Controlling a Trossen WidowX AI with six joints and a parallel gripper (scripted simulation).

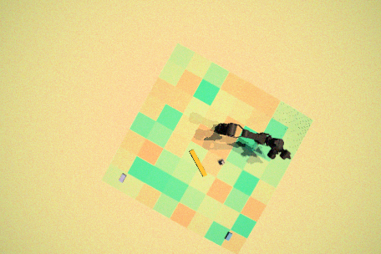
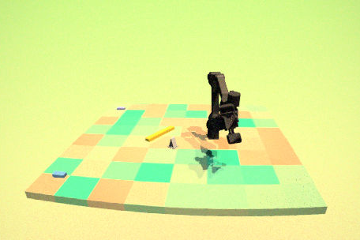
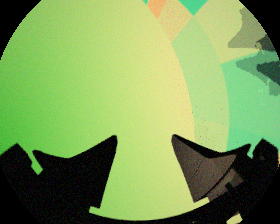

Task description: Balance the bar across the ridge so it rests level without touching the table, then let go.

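Observation:
The yellow bar lies flat on the patchwork table. The small grey ridge stands a short way from the bar, apart from it, with nothing on it. My gripper is open and empty. It is up in the air, away from both bar and ridge, on the far side of the ridge from the bar in the top view. The wrist view shows neither bar nor ridge between or beyond the fingers.
A pale purple block lies near one table corner. A blue block lies near another. The arm's base stands on the table, beyond the ridge in the exterior view. The patchwork table ends in a raised edge.

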